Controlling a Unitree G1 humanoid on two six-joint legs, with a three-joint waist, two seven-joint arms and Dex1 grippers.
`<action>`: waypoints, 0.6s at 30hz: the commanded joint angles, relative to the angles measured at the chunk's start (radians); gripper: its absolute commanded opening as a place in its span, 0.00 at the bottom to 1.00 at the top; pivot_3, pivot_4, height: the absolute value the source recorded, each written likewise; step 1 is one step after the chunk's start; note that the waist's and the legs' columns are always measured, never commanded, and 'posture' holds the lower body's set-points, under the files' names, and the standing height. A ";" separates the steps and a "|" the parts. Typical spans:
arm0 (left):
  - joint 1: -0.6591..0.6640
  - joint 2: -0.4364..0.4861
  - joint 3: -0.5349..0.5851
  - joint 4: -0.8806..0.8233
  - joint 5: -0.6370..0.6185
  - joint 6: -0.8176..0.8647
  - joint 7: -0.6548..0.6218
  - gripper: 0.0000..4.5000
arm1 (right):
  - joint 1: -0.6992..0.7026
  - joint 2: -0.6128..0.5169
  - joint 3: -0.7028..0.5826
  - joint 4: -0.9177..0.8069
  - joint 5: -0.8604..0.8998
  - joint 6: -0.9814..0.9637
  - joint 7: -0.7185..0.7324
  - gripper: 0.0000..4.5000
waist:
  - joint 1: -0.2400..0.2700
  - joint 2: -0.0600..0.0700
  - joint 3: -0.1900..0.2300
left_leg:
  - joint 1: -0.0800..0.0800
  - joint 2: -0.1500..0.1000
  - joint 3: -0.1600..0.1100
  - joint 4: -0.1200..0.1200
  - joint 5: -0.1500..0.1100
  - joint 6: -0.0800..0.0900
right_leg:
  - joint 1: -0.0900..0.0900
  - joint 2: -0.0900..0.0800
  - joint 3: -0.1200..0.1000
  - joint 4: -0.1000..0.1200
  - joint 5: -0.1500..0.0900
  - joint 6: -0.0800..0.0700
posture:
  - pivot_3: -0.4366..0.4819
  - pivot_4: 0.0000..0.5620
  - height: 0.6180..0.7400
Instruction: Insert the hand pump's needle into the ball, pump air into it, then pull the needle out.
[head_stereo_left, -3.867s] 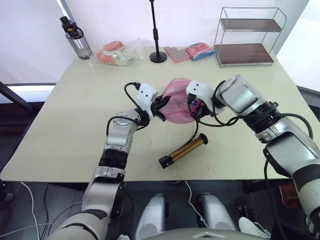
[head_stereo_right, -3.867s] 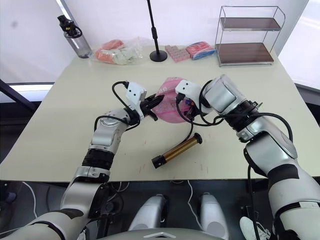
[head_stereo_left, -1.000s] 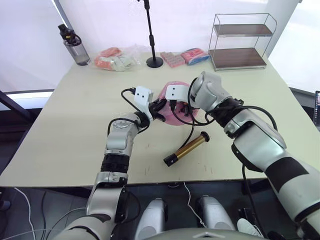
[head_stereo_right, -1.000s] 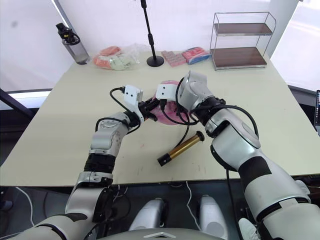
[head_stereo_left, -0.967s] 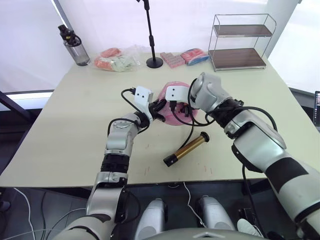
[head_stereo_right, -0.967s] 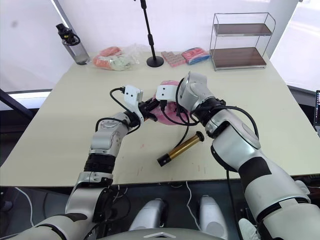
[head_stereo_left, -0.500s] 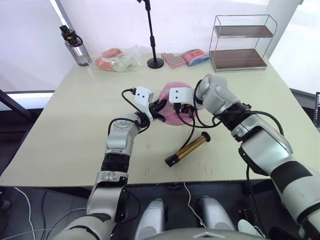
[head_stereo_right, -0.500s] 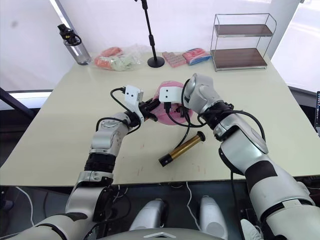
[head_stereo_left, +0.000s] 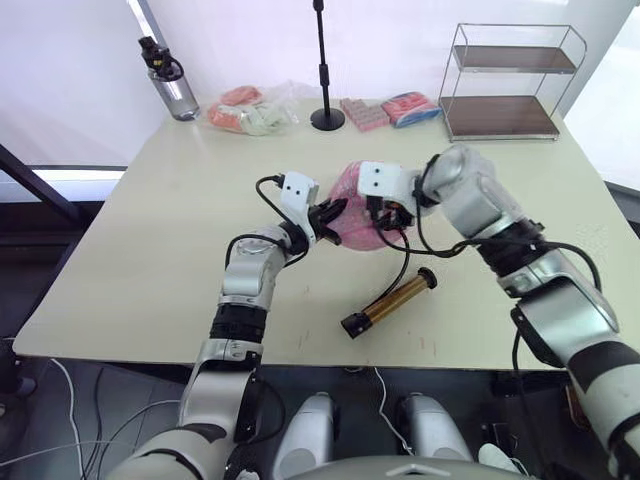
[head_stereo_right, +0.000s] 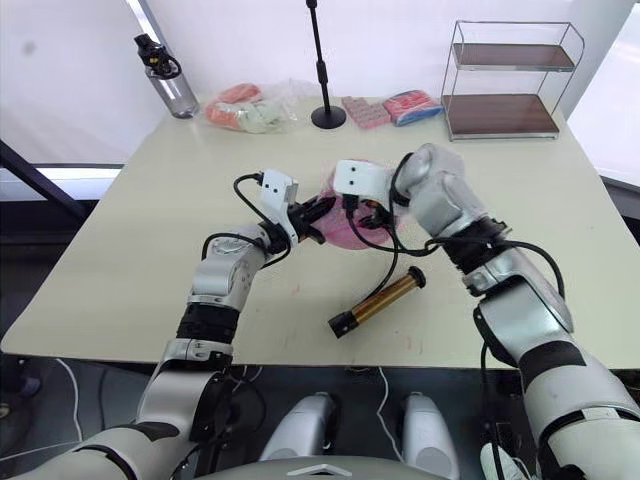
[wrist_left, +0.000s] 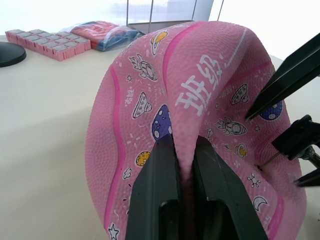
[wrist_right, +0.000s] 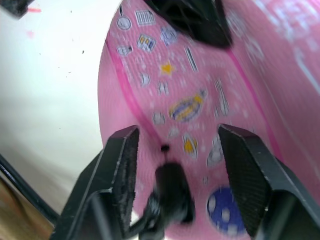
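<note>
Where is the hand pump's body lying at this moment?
In the left eye view, the hand pump lies flat on the table, nearer the robot than the ball and just below the right gripper.

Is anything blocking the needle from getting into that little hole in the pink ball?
Nothing visible. The needle's fitting sits just short of the ball, with the thin metal shaft between it and the hole.

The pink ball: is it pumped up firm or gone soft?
Soft: the ball is caved in, and the left gripper pinches a fold of its skin.
</note>
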 joint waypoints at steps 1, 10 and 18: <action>0.034 -0.013 -0.066 0.064 0.017 0.035 -0.025 0.00 | 0.007 -0.038 -0.076 -0.104 0.073 0.014 0.021 0.57 | -0.001 0.001 0.001 | 0.000 -0.001 0.000 -0.001 0.000 0.000 | 0.000 -0.001 0.000 0.000 0.000 0.000 | 0.48 0.27 0.93; 0.019 -0.012 -0.067 0.089 0.019 0.018 -0.031 0.00 | 0.139 -0.132 -0.252 -0.211 0.281 0.047 0.029 0.57 | 0.003 0.002 0.001 | -0.002 -0.003 -0.004 -0.001 0.000 0.000 | 0.001 -0.004 -0.004 -0.001 -0.003 0.005 | 0.48 0.27 0.93; 0.017 -0.005 -0.070 0.093 0.019 0.014 -0.038 0.00 | 0.202 -0.155 -0.282 -0.166 0.352 0.032 -0.015 0.57 | 0.002 0.002 0.001 | -0.002 -0.003 -0.005 -0.001 0.000 0.000 | 0.001 -0.004 -0.006 -0.001 -0.003 0.005 | 0.48 0.27 0.93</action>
